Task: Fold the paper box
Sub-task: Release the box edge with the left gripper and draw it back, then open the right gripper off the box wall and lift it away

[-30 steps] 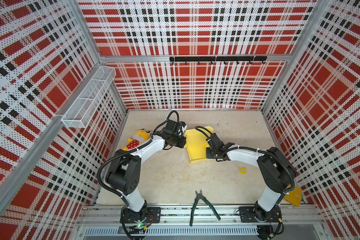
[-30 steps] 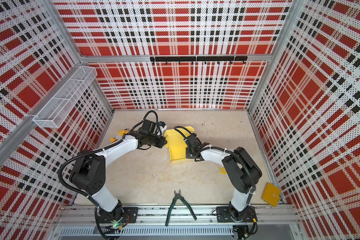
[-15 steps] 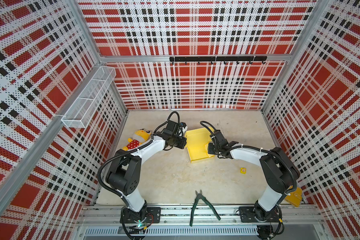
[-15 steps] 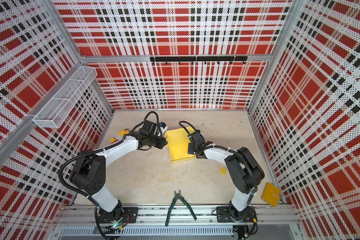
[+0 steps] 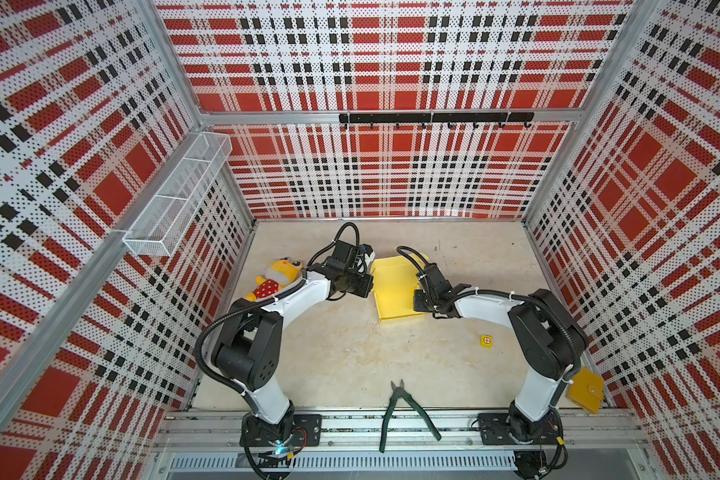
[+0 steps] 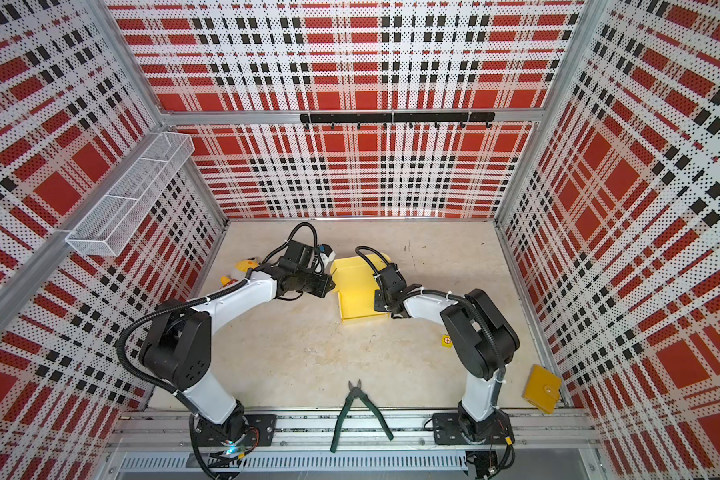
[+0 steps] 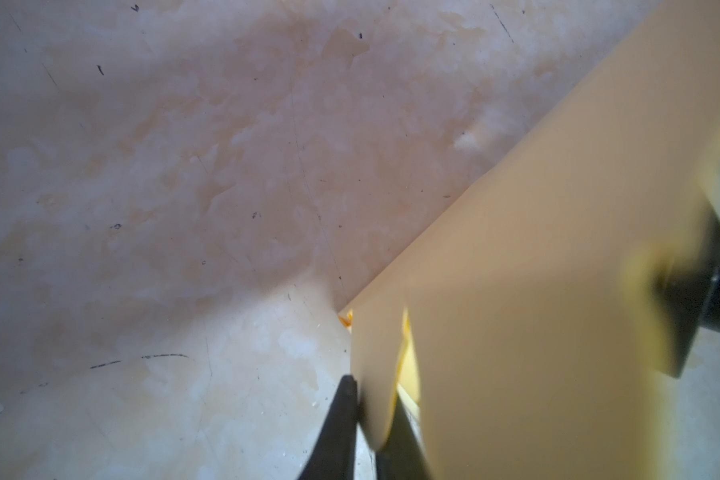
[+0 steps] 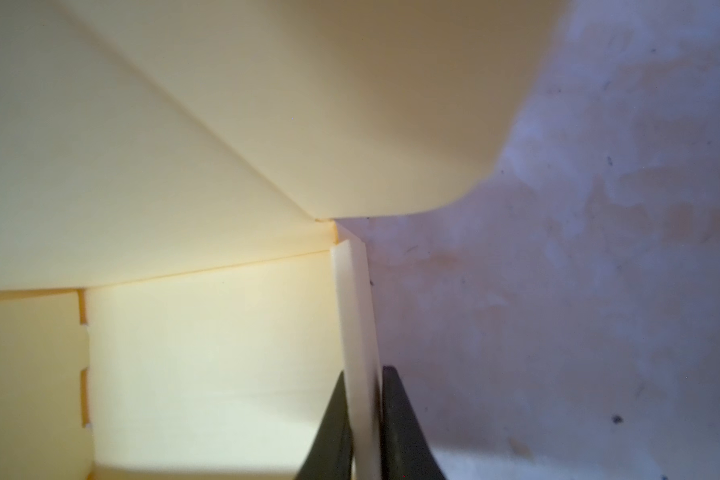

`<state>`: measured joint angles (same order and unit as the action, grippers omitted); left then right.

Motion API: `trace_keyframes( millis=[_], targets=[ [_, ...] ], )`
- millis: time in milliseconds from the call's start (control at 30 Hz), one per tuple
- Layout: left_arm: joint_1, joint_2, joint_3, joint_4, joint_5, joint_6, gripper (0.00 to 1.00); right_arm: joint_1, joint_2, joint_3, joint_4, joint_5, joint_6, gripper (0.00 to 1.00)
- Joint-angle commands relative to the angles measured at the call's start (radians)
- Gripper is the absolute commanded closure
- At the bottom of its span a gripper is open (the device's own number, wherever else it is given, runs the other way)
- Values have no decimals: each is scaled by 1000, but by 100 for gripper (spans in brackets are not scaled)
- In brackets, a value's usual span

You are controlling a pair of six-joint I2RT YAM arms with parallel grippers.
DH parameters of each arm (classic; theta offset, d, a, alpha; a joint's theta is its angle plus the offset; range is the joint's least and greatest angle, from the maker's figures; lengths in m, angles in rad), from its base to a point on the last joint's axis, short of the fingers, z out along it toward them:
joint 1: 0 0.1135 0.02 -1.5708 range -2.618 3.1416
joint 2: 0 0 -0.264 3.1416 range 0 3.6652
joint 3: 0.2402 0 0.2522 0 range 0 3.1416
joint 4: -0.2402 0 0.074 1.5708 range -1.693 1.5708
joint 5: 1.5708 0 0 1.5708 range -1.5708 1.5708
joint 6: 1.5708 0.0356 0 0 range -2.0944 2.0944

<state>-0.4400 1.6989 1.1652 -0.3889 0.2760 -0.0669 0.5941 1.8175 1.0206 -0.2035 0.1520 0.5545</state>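
Observation:
The paper box is pale yellow card, partly formed, lying mid-floor between both arms in both top views. My left gripper is at its left edge. In the left wrist view that gripper is shut on a rounded flap of the box. My right gripper is at the box's right side. In the right wrist view it is shut on the thin upright side wall, with the box floor beside it.
A plush toy lies behind the left arm. Green pliers lie at the front edge. A tiny yellow cube and a mustard wallet lie at the right. A wire basket hangs on the left wall.
My right gripper has shifted right, from over the box to its right wall, and closed on that wall. The left gripper has kept its hold on the flap.

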Motion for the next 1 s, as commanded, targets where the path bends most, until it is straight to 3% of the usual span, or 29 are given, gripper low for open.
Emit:
trace_keyframes(
  millis=[0, 67, 267, 533, 667, 733, 967],
  targets=[
    [-6, -30, -10, 12, 0, -7, 87, 5, 53, 16, -45, 72, -3, 94],
    [-6, -31, -10, 12, 0, -9, 87, 16, 55, 26, -69, 114, -8, 100],
    [-4, -35, -10, 11, -1, -8, 87, 58, 60, 61, -133, 208, -27, 100],
    [-6, -33, -11, 18, 5, -11, 86, 59, -8, -4, 13, 135, -42, 100],
    [-1, -39, -4, 16, 5, -25, 72, 55, -22, -12, 65, 66, -102, 100],
    [-2, -37, -4, 18, 7, -21, 72, 55, -16, -8, 64, 39, -169, 100],
    [-10, -38, -16, 30, 39, -32, 100, 48, -16, -28, 51, 26, -203, 100]
  ],
)
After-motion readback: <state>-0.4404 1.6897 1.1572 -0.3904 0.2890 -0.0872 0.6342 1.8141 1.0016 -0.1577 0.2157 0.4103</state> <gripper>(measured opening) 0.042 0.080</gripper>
